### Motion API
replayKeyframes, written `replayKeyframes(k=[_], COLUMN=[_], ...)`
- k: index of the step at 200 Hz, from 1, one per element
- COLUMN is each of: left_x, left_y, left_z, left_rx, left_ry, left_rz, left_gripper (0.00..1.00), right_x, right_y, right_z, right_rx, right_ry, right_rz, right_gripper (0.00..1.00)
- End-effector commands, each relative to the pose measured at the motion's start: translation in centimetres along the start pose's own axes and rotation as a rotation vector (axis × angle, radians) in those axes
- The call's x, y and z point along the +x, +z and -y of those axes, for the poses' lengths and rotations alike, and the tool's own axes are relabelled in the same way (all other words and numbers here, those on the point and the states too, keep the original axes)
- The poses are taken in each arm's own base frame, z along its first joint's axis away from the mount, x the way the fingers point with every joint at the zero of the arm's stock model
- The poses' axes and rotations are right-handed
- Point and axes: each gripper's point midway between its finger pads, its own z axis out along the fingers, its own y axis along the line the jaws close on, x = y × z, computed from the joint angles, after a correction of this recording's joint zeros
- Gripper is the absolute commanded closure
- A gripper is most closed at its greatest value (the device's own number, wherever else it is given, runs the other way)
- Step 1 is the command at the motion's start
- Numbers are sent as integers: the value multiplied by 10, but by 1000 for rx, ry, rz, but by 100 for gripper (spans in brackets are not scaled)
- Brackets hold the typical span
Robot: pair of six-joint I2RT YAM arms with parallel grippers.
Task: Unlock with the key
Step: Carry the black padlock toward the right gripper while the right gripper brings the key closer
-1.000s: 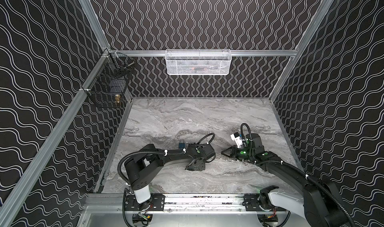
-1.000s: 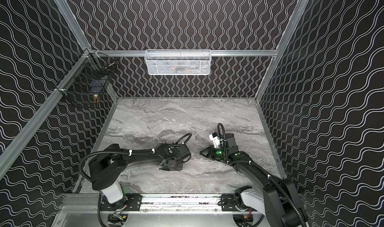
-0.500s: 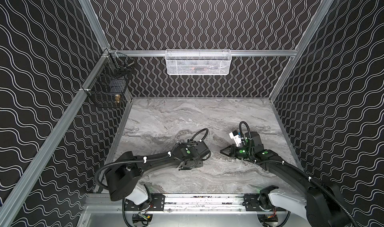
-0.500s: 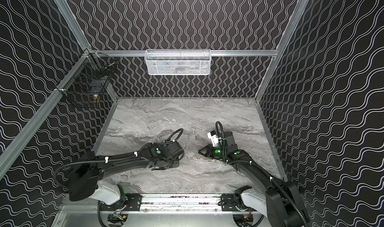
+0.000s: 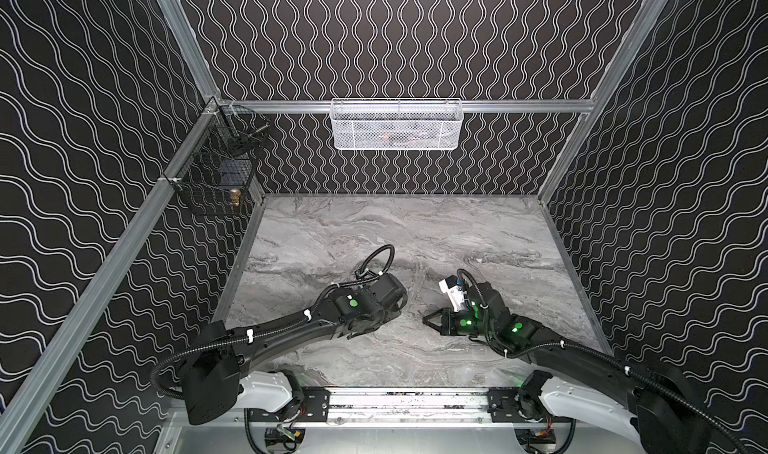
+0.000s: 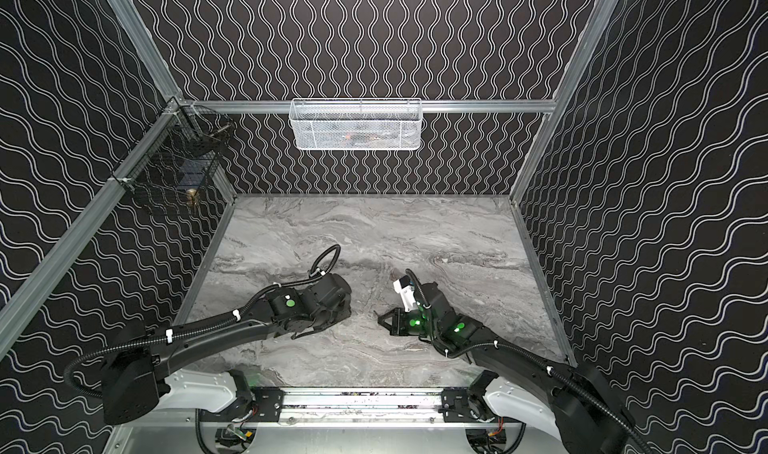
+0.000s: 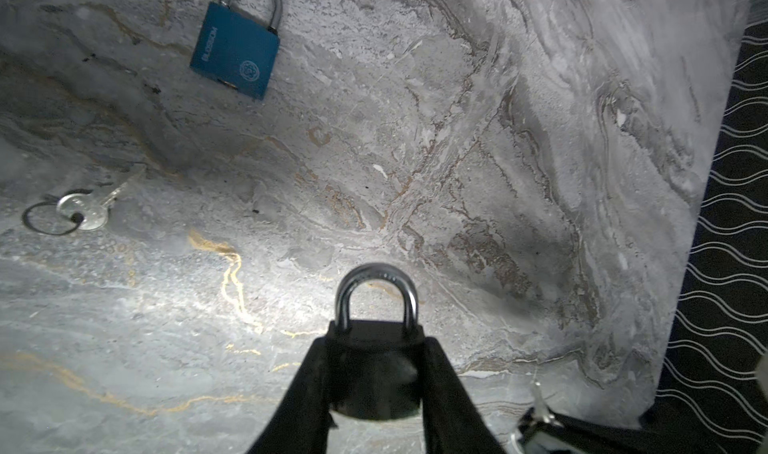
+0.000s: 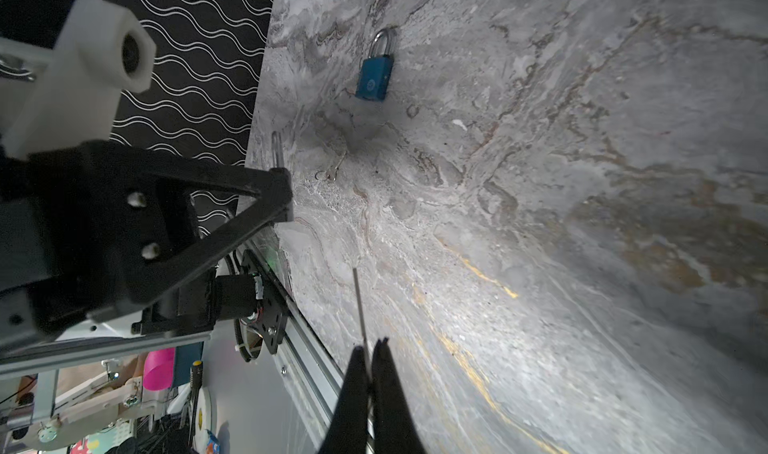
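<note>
A black padlock [image 7: 376, 373] with a silver shackle [image 7: 376, 289] sits between the fingers of my left gripper [image 7: 376, 348], which is shut on its body. My right gripper [image 8: 371, 346] is shut on a thin silver key [image 8: 359, 306], seen edge-on and sticking out past the fingertips. In both top views the right gripper [image 5: 427, 319] [image 6: 380, 319] points at the left arm's wrist [image 5: 370, 302] across a short gap. The right wrist view shows the left gripper's finger [image 8: 278, 190] with the shackle tip above it.
A blue padlock [image 7: 235, 54] [image 8: 374, 79] and a spare key on a ring [image 7: 85, 212] lie on the marble table [image 5: 415, 231]. A white mesh basket [image 5: 397, 125] hangs on the back wall, a black wire basket [image 5: 216, 177] on the left wall.
The left arm's elbow has swung down and to the left, and its wrist has shifted slightly back. The right gripper has shifted left and toward the front.
</note>
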Motion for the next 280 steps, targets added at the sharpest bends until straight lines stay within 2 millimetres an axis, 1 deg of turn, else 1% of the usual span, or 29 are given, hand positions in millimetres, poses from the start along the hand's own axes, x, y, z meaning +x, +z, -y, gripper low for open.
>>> replayKeyframes(k=[1,23,49,70,80,99,114,145,159,173,203,211,223,235,245,262,280], left_x=[-13,-17,-21,-25,-26,-27,-27,-31,-33,-33,-34,-35,-34,-33,-32,-32,-32], left_y=[-8,-13,-17,-22,-24,-25,-27,-32,-34,-34,-35,-36,-36,-35,-33,-33,-31], left_z=[16,19,18,18,16,13,11,7,4,3,-1,0,3,6,4,0,-4], left_rx=[60,79,99,108,103,100,104,107,98,105,95,101,114,122,110,100,100], left_ry=[-82,-123,-170,-183,-189,-203,-213,-240,-246,-252,-252,-254,-257,-252,-248,-252,-262], left_rz=[47,61,79,98,106,111,115,133,142,146,154,158,153,146,142,146,154], left_gripper=[84,88,88,88,88,88,88,88,88,89,89,90,90,91,91,93,94], right_x=[-19,-13,-9,-7,-9,-10,-8,-14,-17,-19,-20,-21,-22,-22,-21,-21,-23], right_y=[8,21,31,40,42,44,47,49,50,48,51,51,55,56,56,57,54], right_z=[-18,-27,-45,-51,-53,-64,-68,-80,-77,-80,-81,-81,-75,-77,-79,-75,-75], right_rx=[-29,-26,-55,-60,-68,-116,-115,-137,-107,-120,-100,-99,-61,-73,-91,-83,-88], right_ry=[8,-1,-26,-25,-18,-30,-35,-42,-33,-35,-37,-36,-22,-26,-25,-14,-17], right_rz=[145,166,211,233,251,280,288,313,326,339,332,338,339,334,334,339,360], right_gripper=[100,100,100,100,100,100,100,100,100,100,100,100,100,100,100,100,100])
